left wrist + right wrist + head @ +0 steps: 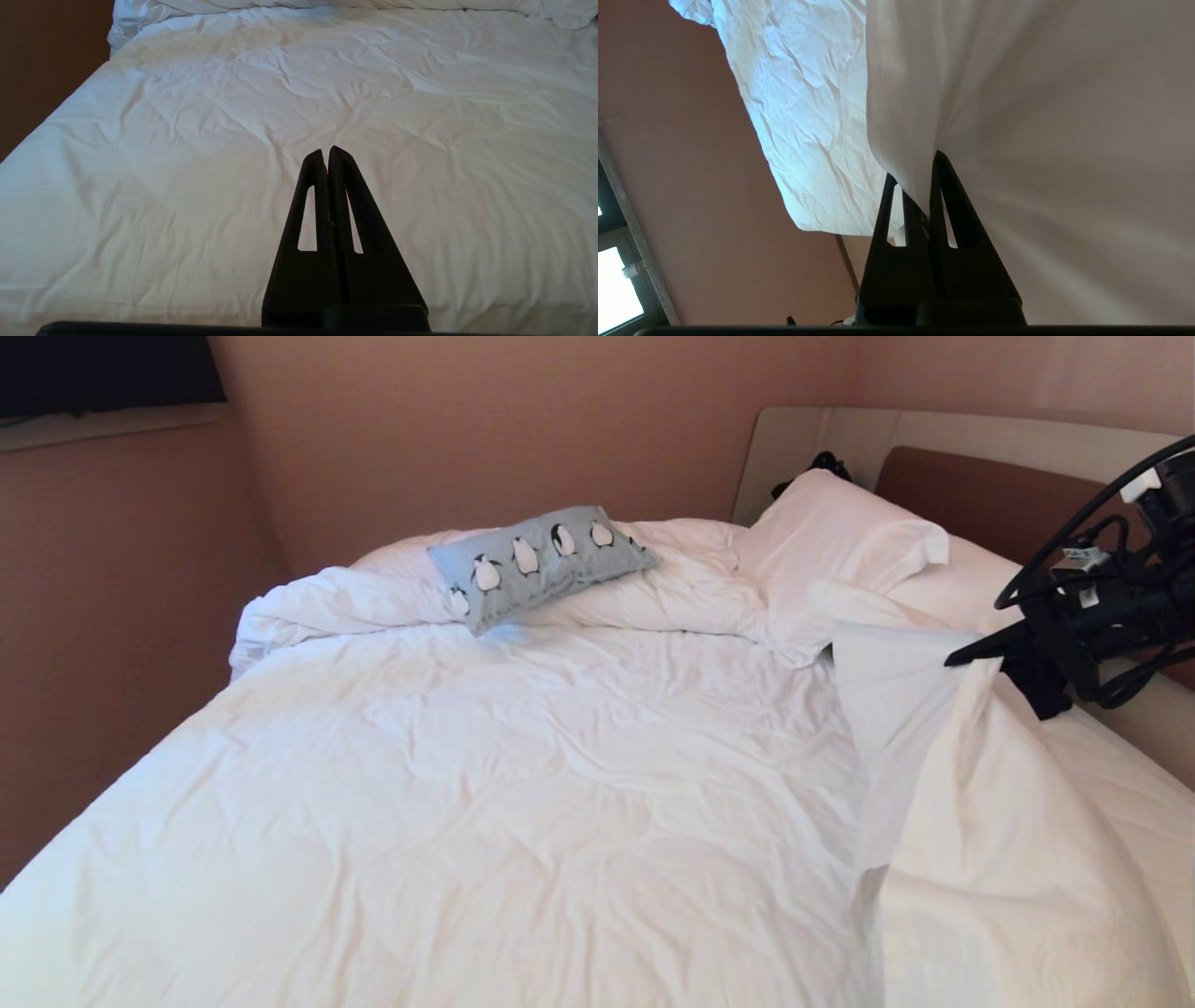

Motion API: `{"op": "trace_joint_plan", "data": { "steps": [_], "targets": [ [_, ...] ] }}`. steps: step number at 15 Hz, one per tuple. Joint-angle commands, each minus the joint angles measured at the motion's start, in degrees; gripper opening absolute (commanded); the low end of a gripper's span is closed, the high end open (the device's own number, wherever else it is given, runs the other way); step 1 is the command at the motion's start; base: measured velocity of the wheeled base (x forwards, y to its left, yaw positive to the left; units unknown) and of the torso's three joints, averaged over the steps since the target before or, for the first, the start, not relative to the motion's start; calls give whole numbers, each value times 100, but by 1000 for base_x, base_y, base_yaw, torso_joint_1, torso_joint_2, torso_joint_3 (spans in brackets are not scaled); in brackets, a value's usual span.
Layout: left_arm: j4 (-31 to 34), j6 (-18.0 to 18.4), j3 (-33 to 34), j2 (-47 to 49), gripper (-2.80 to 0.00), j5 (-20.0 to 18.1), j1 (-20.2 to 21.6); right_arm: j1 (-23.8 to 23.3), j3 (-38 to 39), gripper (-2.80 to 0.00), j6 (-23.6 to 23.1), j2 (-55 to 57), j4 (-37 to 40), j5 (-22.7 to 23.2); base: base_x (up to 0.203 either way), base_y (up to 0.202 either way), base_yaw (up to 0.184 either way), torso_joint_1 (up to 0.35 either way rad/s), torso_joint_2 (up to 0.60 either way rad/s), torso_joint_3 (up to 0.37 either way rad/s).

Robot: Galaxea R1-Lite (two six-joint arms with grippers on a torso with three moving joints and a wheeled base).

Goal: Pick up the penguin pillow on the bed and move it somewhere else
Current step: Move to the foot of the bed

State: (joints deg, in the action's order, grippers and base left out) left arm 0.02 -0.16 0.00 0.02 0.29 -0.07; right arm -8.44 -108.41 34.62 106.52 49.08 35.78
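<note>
Light-blue rectangular penguin pillow (540, 565) rests on the rumpled white duvet (523, 784) near the bed's brown headboard (990, 495). Right gripper (920, 186): jaws clenched on a raised duvet fold. Left gripper (327, 151): jaws closed, empty.

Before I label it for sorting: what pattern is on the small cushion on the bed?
Light blue with black-and-white penguins; the penguin pillow shows best in the head view.

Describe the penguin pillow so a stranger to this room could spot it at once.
Start at the bed with its rumpled white duvet and look to the far edge by the pink wall. There, on the bunched-up duvet, left of the white pillows, lies the penguin pillow. It is the only light-blue cushion, smaller than the white ones, printed with black-and-white penguins.
</note>
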Motion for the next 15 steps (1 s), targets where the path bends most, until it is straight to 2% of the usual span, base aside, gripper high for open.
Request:
{"op": "trace_joint_plan", "data": {
  "steps": [1,15],
  "targets": [
    [-2,-1,0,1,-280,3,-1,0,4,-280,18,9,40,26,0,192,-5,0,-2,2],
    [-2,7,9,-2,-280,6,-1,0,-5,-280,18,0,32,26,0,195,1,2,2,2]
  ]
}}
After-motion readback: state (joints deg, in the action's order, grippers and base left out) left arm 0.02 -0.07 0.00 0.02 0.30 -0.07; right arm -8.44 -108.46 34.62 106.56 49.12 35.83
